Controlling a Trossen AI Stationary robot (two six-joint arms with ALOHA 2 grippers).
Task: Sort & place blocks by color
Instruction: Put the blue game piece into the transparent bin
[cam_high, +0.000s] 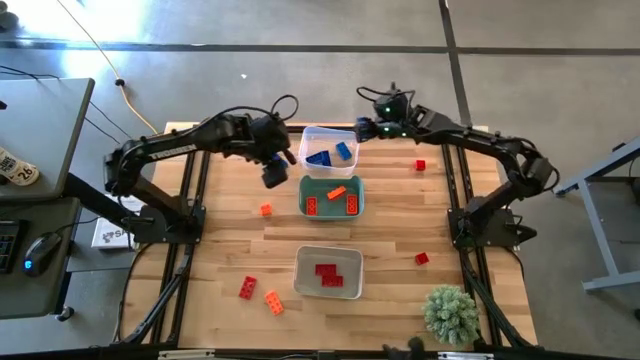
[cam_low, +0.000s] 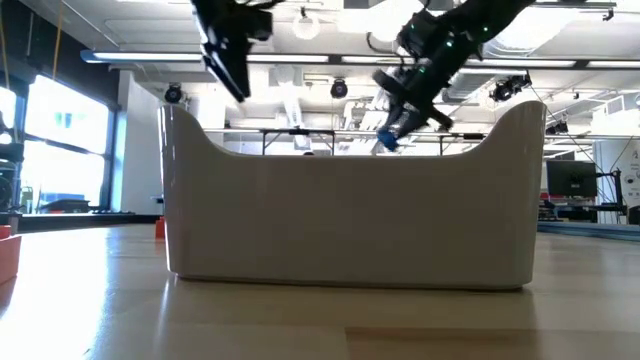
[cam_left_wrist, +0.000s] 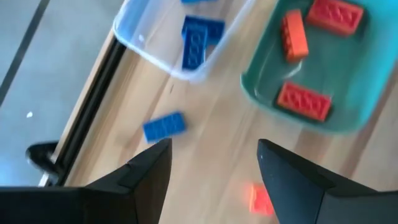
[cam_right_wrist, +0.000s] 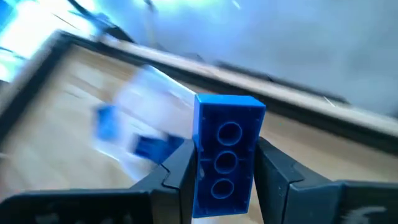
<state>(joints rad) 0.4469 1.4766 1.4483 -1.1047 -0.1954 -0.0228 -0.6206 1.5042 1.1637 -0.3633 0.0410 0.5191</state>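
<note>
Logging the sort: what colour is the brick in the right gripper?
Blue. The right gripper is shut on the brick; right wrist view shows it best.

Right hand (cam_right_wrist: 225, 171) clamps blue block (cam_right_wrist: 227, 152) (hollow underside showing); clear bin (cam_right_wrist: 146, 109) beyond

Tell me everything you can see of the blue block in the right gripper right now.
The blue block is a small rectangular plastic brick, glossy and bright blue. The right wrist view shows its hollow underside with three round tubes in a row. The right gripper is shut on it, one dark finger pressed to each long side. In the low view it hangs in the air, tilted, above the table. From above, the gripper sits beside the clear bin, not yet over it.
</note>
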